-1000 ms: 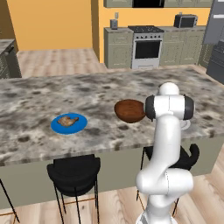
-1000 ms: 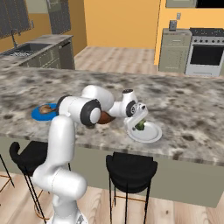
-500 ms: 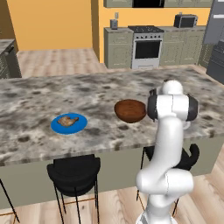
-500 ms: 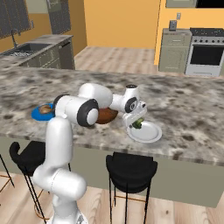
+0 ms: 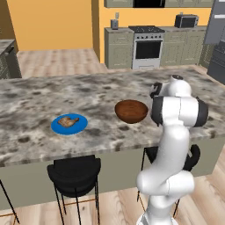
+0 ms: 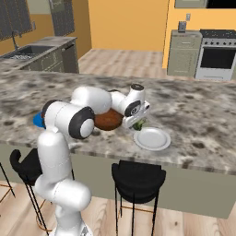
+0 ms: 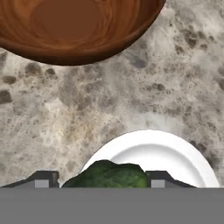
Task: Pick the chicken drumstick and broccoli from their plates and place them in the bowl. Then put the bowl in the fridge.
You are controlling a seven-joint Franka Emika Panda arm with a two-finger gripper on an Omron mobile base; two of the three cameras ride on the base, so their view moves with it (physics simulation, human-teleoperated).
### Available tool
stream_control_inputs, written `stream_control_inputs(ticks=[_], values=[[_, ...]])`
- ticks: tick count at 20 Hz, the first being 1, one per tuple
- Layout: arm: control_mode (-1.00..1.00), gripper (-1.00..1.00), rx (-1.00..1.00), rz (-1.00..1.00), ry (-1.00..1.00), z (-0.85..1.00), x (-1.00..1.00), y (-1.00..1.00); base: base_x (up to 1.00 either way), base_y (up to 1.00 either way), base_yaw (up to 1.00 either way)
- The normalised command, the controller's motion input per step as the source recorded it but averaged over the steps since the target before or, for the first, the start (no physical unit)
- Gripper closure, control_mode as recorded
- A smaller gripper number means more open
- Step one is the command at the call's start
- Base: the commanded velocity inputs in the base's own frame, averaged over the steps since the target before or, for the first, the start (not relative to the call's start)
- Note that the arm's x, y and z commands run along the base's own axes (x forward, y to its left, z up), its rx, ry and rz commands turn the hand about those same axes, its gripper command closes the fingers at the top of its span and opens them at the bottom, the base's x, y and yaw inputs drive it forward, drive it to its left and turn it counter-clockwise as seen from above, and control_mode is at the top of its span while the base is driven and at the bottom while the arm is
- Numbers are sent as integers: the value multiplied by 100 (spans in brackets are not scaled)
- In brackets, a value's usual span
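Observation:
My gripper (image 6: 137, 122) is shut on the broccoli (image 6: 138, 125), a small green floret held just above the left rim of the white plate (image 6: 153, 139). In the hand view the broccoli (image 7: 114, 174) sits between the fingertips (image 7: 43, 179), over the left edge of the white plate (image 7: 166, 153). The brown wooden bowl (image 7: 74, 26) lies a short way ahead and looks empty. That bowl (image 5: 131, 110) stands mid-counter, left of the hand. The chicken drumstick (image 5: 67, 121) rests on the blue plate (image 5: 69, 125) further left. The fridge (image 5: 217, 52) shows grey and dark at the far right edge.
The marble island counter (image 5: 39, 96) carries everything. Black stools (image 5: 74, 176) stand under its near edge. A stove (image 5: 147, 46) and beige cabinets line the far wall, and a sink (image 6: 27, 51) sits at the far left in the right base view.
The gripper has carried the broccoli up off the white plate and leftward towards the bowl. Plates, bowl and drumstick have stayed put.

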Motion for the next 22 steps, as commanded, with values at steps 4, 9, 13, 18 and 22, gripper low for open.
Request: stream_control_inputs(ticks=[4, 9, 13, 18, 22], values=[[-100, 100, 0, 0, -20, 46, -20, 51, 0, 0, 0], [-100, 100, 0, 0, -4, 38, -4, 57, 0, 0, 0], [-100, 100, 2, 0, 0, 36, 0, 57, 0, 0, 0], [-100, 100, 5, 0, 0, 38, 4, 53, 0, 0, 0], [-100, 100, 6, -2, 2, 16, 20, 51, 0, 0, 0]])
